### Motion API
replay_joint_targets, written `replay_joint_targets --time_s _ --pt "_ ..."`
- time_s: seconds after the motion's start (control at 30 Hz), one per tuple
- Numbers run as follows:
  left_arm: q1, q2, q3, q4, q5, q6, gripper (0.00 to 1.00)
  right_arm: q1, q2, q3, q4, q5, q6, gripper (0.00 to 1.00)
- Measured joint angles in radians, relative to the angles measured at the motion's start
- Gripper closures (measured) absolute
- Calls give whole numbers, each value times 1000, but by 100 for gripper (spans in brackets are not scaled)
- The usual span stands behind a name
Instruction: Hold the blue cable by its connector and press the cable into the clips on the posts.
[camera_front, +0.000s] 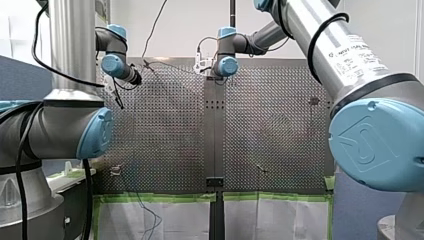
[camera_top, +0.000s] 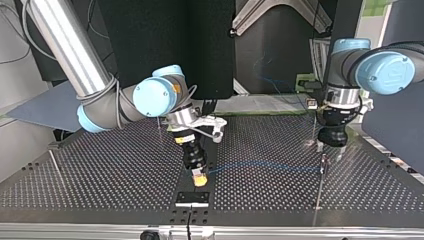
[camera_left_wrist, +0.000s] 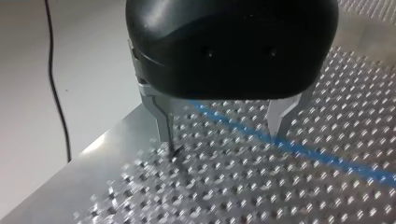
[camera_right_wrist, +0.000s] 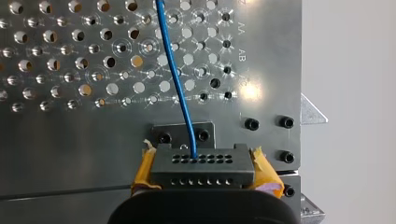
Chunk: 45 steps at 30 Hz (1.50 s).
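thin blue cable, drilled metal connector, perforated table

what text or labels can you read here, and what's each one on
"AA", "AB": etched on the perforated table, right wrist view; the next mark is blurred.
Label on my right arm, front view: print too blurred to read.
Blue joint cap: moulded logo, no legible letters.

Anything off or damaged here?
Only the yellow pads on the right gripper: their edges look ragged and curl away beside the connector they clamp. The blue cable leaves the connector cleanly and runs on under the open left gripper.
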<state>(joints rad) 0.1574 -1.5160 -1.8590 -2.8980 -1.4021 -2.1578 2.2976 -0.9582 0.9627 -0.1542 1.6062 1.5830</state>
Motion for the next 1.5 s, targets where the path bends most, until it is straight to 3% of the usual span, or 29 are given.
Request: replay_joint_targets --time_s 0.1,0.4,0.7,1.1,1.23,1.5 --pt "-4 24 -24 -19 12 5 0 2 0 0 0 0 0 84" --pt "-9 108 -88 -101 1 81 0 7 0 0 4 1 1 84" --pt "-12 184 -36 -175 -44 157 0 7 3 1 12 10 2 84" --pt "-51 286 1 -211 1 263 0 7 6 6 17 16 1 84" --pt "-70 285 1 -212 12 301 0 7 7 6 17 17 1 84" --pt "-110 229 2 -220 -6 367 0 7 9 6 19 17 0 84"
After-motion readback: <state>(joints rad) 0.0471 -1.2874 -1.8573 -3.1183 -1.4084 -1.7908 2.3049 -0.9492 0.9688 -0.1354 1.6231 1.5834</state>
